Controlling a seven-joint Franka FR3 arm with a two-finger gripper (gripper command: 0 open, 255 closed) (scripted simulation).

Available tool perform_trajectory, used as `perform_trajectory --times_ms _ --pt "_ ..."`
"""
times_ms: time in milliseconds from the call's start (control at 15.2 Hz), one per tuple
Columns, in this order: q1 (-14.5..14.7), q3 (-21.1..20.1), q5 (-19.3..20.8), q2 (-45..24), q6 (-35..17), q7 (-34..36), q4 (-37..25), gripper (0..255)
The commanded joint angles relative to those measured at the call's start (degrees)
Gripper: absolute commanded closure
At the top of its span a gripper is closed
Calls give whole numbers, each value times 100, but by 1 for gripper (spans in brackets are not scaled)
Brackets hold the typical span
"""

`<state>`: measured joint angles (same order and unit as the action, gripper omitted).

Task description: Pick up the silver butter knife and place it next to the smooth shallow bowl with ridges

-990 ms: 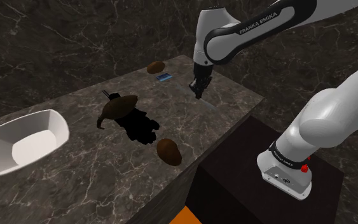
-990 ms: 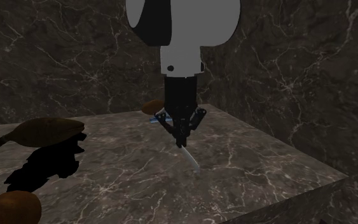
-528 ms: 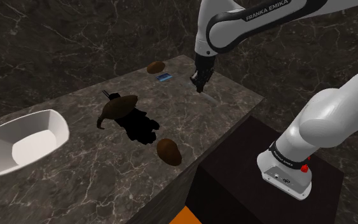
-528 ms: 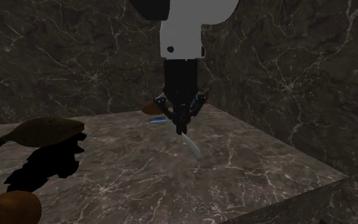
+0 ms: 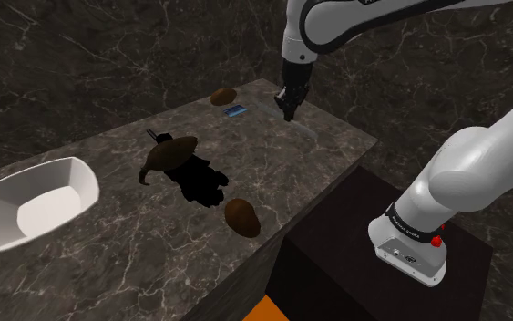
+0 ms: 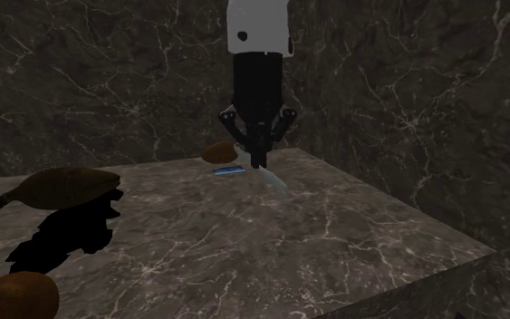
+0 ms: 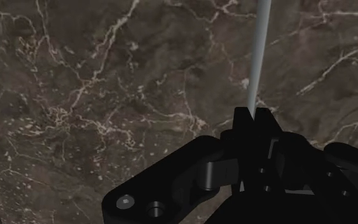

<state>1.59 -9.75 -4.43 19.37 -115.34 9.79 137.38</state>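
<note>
My black gripper [image 5: 288,108] hangs above the far right end of the dark marble counter [image 5: 108,228], shut on a slim silver butter knife [image 5: 305,129]. The knife [image 6: 274,184] slants down from the fingertips, its blade clear of the counter. In the wrist view the pale blade [image 7: 259,51] sticks out past the shut gripper [image 7: 254,118]. A white shallow bowl [image 5: 31,202] sits at the counter's other end, on the shoulder view's far left, well away from the gripper.
A small blue item [image 5: 236,110] and a brown lump [image 5: 223,95] lie near the gripper. A brown ladle-like thing [image 5: 169,152], a black shape [image 5: 200,182] and another brown lump [image 5: 241,217] sit mid-counter. Marble walls stand behind; the dark stand [image 5: 373,264] is at the lower right.
The gripper has risen with the knife held in it, so the blade now hangs higher above the counter. Nothing else has moved.
</note>
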Motion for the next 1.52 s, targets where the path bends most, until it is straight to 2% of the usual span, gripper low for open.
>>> perform_trajectory --times_ms 0,462,990,1452 --pt "4 4 -4 65 168 7 -101 255" --pt "-1 32 2 193 671 6 -475 255" --pt "443 -771 -244 -203 633 1149 -898 255" --pt "773 -1452 -208 -881 607 2213 -1596 255"
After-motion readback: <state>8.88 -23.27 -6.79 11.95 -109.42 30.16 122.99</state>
